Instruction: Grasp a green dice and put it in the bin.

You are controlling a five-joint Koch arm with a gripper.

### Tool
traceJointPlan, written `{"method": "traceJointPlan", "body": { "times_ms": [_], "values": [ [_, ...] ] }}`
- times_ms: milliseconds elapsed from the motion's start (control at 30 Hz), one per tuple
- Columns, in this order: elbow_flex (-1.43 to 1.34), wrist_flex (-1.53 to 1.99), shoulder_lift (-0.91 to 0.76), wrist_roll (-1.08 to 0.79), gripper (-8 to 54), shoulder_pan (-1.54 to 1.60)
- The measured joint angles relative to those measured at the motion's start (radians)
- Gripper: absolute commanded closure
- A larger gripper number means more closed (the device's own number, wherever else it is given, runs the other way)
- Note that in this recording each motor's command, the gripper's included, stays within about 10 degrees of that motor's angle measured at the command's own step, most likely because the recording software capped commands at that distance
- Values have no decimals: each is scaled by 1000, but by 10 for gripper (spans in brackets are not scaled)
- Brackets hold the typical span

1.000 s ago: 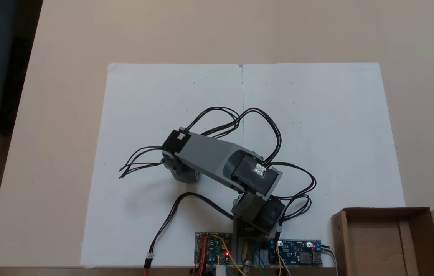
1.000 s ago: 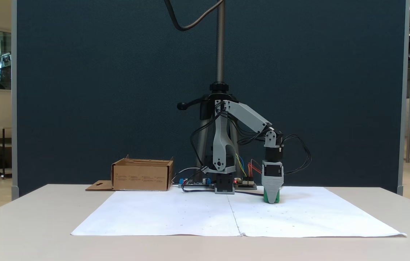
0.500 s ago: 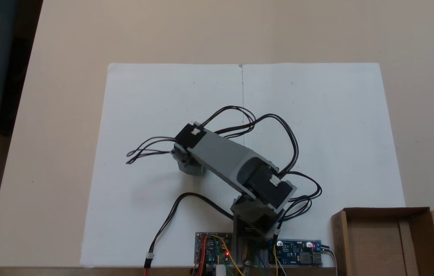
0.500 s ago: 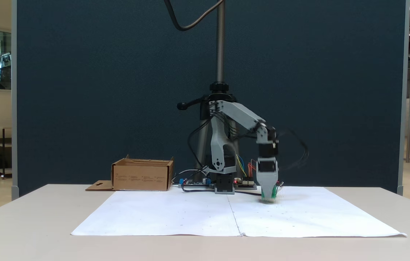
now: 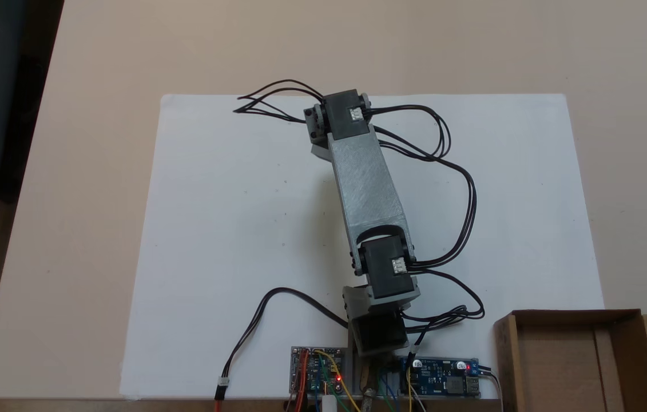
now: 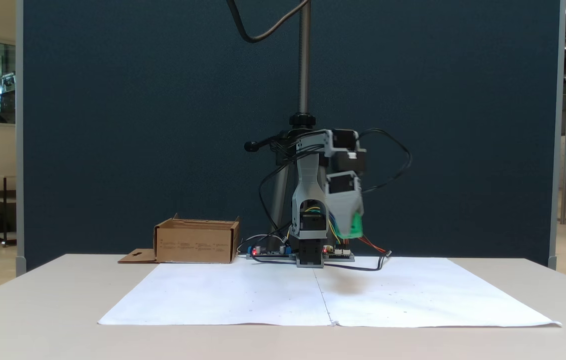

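Fingers (image 6: 349,233) grip green dice (image 6: 357,226) above paper (image 6: 242,295).

One fixed view overhead, another low frontal, both sharing white paper (image 5: 231,229).

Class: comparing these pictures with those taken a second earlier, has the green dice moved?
Yes. In a fixed view the green dice, held in the pincer, has risen off the white paper and shifted left, toward the bin.
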State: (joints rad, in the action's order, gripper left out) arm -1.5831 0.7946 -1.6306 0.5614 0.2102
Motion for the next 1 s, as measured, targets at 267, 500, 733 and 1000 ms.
{"method": "traceJointPlan", "body": {
  "times_ms": [267, 500, 733, 1000],
  "values": [
    [77, 3, 3, -262, 336, -469],
    [153, 8, 2, -314, 336, -851],
    [153, 20, -2, -443, 336, -1293],
    [153, 41, 0, -611, 336, -1775]
  ]
}}
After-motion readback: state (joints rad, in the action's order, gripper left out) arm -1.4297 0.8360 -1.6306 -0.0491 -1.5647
